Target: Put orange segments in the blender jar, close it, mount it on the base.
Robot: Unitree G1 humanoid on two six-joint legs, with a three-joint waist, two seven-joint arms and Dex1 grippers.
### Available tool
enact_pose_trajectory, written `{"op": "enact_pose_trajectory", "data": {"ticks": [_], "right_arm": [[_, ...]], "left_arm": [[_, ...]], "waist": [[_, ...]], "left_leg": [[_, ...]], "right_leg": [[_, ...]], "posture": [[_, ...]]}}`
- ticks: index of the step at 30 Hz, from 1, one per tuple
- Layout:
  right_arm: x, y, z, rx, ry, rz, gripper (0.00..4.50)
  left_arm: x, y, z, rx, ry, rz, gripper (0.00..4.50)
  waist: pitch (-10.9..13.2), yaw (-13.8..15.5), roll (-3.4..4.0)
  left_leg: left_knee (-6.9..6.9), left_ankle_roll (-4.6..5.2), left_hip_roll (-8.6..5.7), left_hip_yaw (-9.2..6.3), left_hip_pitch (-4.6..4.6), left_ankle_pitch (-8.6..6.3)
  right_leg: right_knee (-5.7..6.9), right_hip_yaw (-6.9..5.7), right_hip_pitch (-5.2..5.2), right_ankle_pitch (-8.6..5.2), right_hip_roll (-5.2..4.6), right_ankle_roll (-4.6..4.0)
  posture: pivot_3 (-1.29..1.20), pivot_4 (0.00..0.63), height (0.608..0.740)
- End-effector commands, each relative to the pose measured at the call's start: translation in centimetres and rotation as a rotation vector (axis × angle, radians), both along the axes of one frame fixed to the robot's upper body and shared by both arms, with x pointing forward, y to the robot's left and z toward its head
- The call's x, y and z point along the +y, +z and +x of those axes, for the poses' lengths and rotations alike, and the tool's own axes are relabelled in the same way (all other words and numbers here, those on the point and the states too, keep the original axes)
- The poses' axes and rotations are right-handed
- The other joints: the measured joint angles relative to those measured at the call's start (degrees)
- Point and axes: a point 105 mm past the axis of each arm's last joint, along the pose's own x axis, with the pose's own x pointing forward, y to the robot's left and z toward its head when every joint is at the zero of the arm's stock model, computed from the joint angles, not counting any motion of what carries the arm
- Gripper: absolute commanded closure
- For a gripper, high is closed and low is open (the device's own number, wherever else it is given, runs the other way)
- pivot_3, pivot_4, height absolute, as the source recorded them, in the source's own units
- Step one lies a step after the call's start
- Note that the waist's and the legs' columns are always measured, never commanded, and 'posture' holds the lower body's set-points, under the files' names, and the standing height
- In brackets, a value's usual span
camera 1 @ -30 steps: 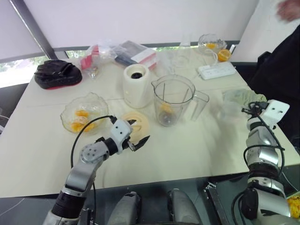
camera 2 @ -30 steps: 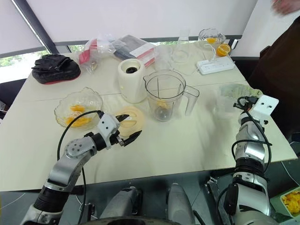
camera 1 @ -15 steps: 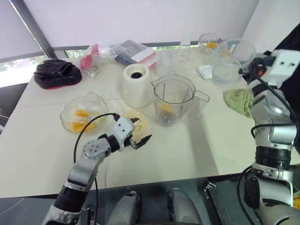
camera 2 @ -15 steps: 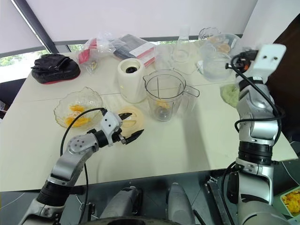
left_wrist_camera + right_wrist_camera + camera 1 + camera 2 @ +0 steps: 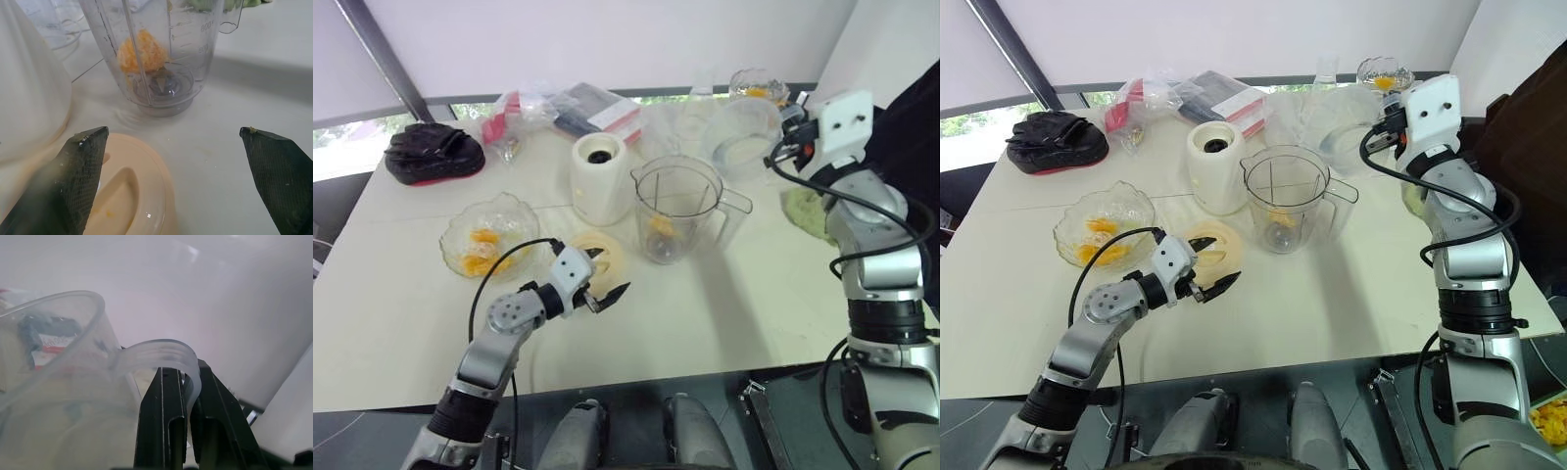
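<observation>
Now, left gripper (image 5: 172, 131) low over the table (image 5: 705, 313) near its front edge, fingers (image 5: 80, 166) spread wide and holding nothing; one fingertip sits over the rim of the cream lid (image 5: 132, 196), contact uncertain, the other over bare table. Right gripper (image 5: 188, 372) is pinched tight on the handle (image 5: 161, 350) of a clear jug (image 5: 741, 137) and holds it in the air over the far right part of the table. Against a second ago: the jug was then low by the right edge; half a second ago it was up high; now it is further in toward the blender jar (image 5: 677, 201). The left gripper is as it was, same spread, same spot. The blender jar stands upright and uncovered mid-table, one orange segment (image 5: 144, 49) at its bottom by the blade. The white base (image 5: 597, 186) stands just beside it, toward the left. Glass bowl (image 5: 524, 220) near the left edge holds several orange segments (image 5: 480, 253). Contents of the clear jug cannot be made out.
</observation>
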Motion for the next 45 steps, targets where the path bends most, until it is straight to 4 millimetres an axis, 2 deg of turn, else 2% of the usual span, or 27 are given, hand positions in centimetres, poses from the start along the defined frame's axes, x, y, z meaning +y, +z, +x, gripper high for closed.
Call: {"op": "enact_pose_trajectory", "data": {"ticks": [1,18,23,28,35,38,41,45], "right_arm": [[1.4,2.8,-1.4,-0.139,0.033,-0.131,4.43],[2.7,1.8,-1.4,-0.188,0.062,-0.374,4.43],[2.6,1.7,-1.4,-0.193,0.056,-0.372,4.43],[0.0,1.4,-0.5,-0.107,-0.025,-0.09,4.43],[-4.8,0.0,0.5,0.063,-0.155,0.429,4.43],[-6.2,-0.6,0.3,0.088,-0.207,0.563,4.43],[-8.9,-2.5,-0.5,0.071,-0.29,0.761,4.43],[-11.2,-5.7,-1.7,0.047,-0.403,0.839,4.43]], "left_arm": [[-0.3,1.3,-0.2,-0.057,-0.014,-0.006,0.0],[-0.6,1.6,-0.3,-0.064,-0.021,0.001,0.0],[-0.7,1.7,-0.3,-0.064,-0.022,0.001,0.0],[-0.8,1.7,-0.4,-0.062,-0.024,0.002,0.0],[-0.9,1.7,-0.4,-0.06,-0.029,0.005,0.0],[-0.9,1.7,-0.4,-0.059,-0.03,0.006,0.0],[-0.9,1.7,-0.4,-0.057,-0.029,0.005,0.0],[-0.9,1.7,-0.5,-0.052,-0.029,0.0,0.0]], "waist": [[0.0,0.0,0.0],[0.0,0.0,-0.01],[0.0,0.0,-0.01],[0.0,0.0,-0.02],[0.0,0.1,0.0],[0.0,0.1,0.01],[0.0,0.1,0.01],[0.0,0.2,0.01]], "left_leg": [[0.0,0.0,0.0,0.01,0.0,0.0],[0.0,-0.03,0.01,0.01,0.01,0.02],[0.0,-0.09,0.01,0.02,0.02,0.05],[0.01,-0.09,0.03,0.02,0.02,0.05],[0.0,-0.11,0.01,0.0,-0.01,0.07],[0.0,-0.11,0.01,0.01,-0.02,0.06],[-0.01,-0.07,0.02,0.0,-0.02,0.04],[-0.02,-0.01,0.0,0.0,-0.02,0.01]], "right_leg": [[0.0,0.0,-0.01,0.0,0.0,0.0],[0.0,0.0,-0.01,0.0,0.01,0.0],[0.01,0.0,-0.01,0.0,0.01,0.0],[0.02,0.01,0.0,0.0,0.0,0.0],[0.01,0.02,-0.01,0.01,-0.03,-0.01],[0.02,0.02,-0.03,0.0,-0.04,-0.01],[0.02,0.02,-0.03,0.01,-0.05,-0.01],[0.03,0.01,-0.03,0.01,-0.03,-0.01]], "posture": [[0.0,0.15,0.74],[0.0,0.15,0.74],[0.0,0.15,0.74],[0.0,0.15,0.74],[0.0,0.15,0.74],[0.0,0.15,0.74],[0.0,0.15,0.74],[0.0,0.15,0.74]]}}
